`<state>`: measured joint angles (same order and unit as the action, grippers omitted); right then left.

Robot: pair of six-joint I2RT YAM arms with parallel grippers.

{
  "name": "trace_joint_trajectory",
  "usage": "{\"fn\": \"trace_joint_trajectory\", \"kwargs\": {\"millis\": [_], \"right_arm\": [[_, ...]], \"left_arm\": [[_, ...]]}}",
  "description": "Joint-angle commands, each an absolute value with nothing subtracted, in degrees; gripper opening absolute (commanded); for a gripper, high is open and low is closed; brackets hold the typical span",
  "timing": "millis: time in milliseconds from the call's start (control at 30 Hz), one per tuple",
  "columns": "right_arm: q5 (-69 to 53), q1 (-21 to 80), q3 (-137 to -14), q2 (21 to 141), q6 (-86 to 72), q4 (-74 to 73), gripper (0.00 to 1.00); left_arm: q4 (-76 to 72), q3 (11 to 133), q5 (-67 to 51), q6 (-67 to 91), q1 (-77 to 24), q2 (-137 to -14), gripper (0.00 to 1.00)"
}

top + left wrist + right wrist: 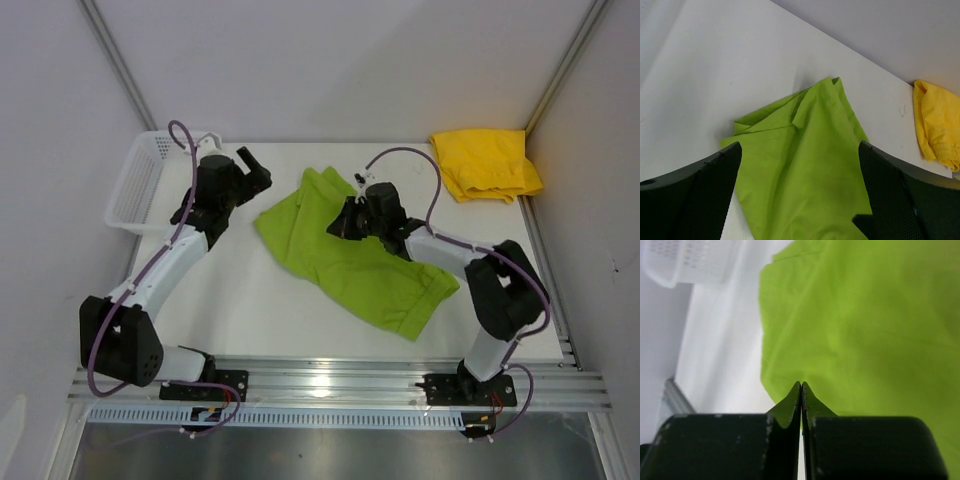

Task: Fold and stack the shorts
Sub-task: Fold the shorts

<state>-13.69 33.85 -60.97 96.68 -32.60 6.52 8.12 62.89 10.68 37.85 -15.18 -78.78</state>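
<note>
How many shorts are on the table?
2. The green shorts lie centrally, below the right gripper; the yellow shorts sit in the far right corner. None looks hidden.

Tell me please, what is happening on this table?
The right gripper is shut and empty above the lime green shorts, which lie rumpled in the middle of the table. The left gripper is open and empty, beside the white basket. The yellow shorts lie bunched at the far right corner. Nothing is stacked yet.

A white counter point(262, 312) sits boxed by plain pale walls point(330, 60) behind and beside it, a silver rail point(340, 382) along its front.
</note>
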Motion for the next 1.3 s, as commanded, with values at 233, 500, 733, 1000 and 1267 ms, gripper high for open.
{"fn": "trace_joint_trajectory", "kwargs": {"millis": [233,500,733,1000,1267], "right_arm": [[-31.3,31.2,-76.0,119.1,-42.0,32.9,0.00],[-18.2,28.0,-84.5,130.1,-41.8,28.4,0.00],[-19.8,19.8,-85.8,138.4,-52.4,38.8,0.00],[-22.2,15.9,-87.8,145.0,-68.1,46.3,0.00],[-22.4,16.8,-93.7,136.6,-57.8,25.3,0.04]], "left_arm": [[9.3,59.2,10.1,36.1,-13.6,-71.9,0.99],[8.4,57.7,8.4,35.8,-13.4,-72.3,0.99],[7.6,56.7,7.6,35.8,-13.4,-73.4,0.99],[6.3,56.4,6.8,35.9,-13.4,-73.9,0.99],[4.8,55.5,4.5,34.9,-13.9,-75.7,0.99]]}}
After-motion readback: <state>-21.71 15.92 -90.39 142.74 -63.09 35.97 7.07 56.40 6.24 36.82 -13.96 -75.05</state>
